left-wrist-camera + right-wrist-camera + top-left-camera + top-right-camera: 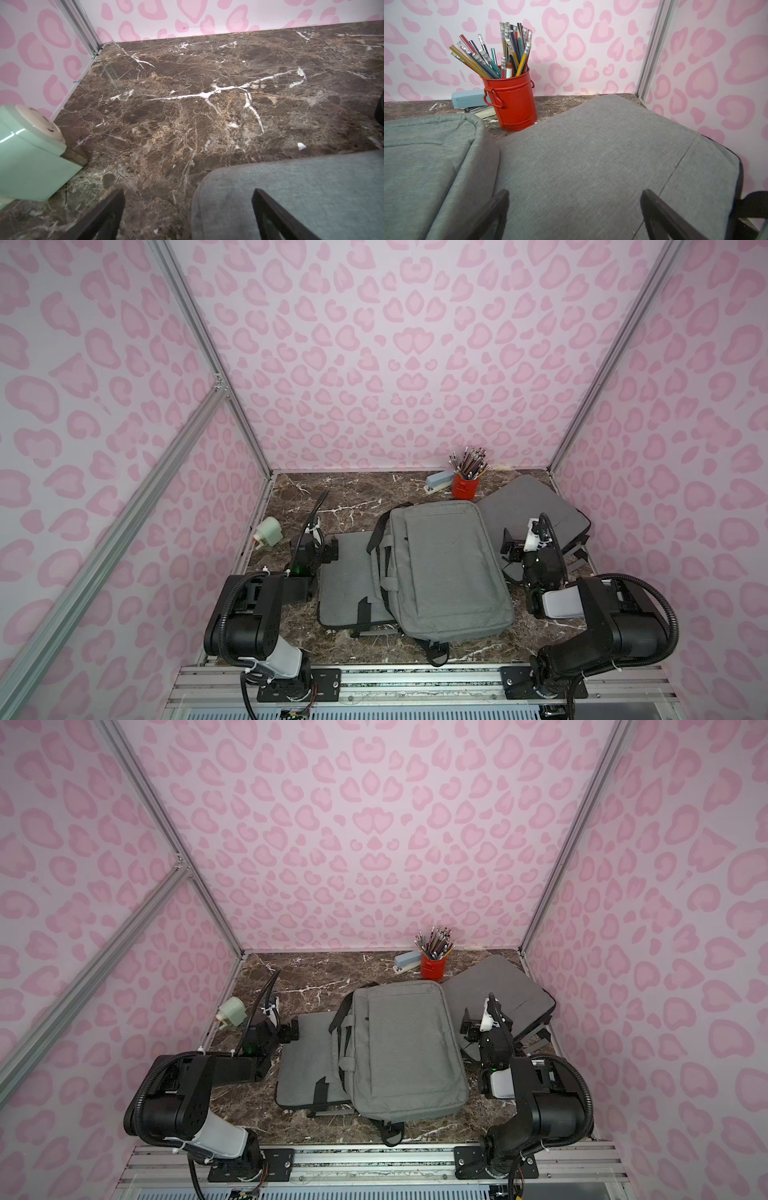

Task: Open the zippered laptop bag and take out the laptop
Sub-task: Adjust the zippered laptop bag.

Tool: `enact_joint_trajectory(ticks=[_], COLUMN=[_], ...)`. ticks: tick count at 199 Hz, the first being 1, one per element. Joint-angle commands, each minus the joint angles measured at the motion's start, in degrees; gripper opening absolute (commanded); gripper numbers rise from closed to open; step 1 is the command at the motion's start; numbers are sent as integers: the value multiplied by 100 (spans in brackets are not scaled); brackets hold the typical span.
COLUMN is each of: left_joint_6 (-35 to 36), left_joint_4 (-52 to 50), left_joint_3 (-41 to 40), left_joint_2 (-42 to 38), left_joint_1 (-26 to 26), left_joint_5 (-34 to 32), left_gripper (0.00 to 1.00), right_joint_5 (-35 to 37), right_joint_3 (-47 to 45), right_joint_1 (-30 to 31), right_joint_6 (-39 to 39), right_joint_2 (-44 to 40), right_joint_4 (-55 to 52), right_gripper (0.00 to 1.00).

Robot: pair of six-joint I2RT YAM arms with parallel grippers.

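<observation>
Left gripper and right gripper gape empty either side of centre bag; I judge it soft, floppy, laptop-weighted, so I'd pinch its left-edge handle, zip pull unseen.

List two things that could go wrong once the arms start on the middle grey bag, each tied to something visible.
1. Three similar grey bags lie together: the middle bag overlaps the left bag, and the open right gripper is over the right bag, so the wrong one might get grabbed.
2. The red pencil bucket stands close behind the middle bag; tugging a zipper could shove the bag into it and tip it.
</observation>
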Motion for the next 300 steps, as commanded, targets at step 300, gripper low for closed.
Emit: enact_joint_trajectory(ticks=[300], left_joint_6=[-1701], left_joint_4=[-6426], left_joint_3=[3533], left_joint_2=[-1320], left_joint_1=[-285], left_joint_5=[734], left_gripper=[99], right_joint_5=[-936], right_joint_3=[1585], right_joint_1=[217], right_joint_6=[935], right_joint_2=[-2401], right_joint_4=[-4354], right_gripper=[99])
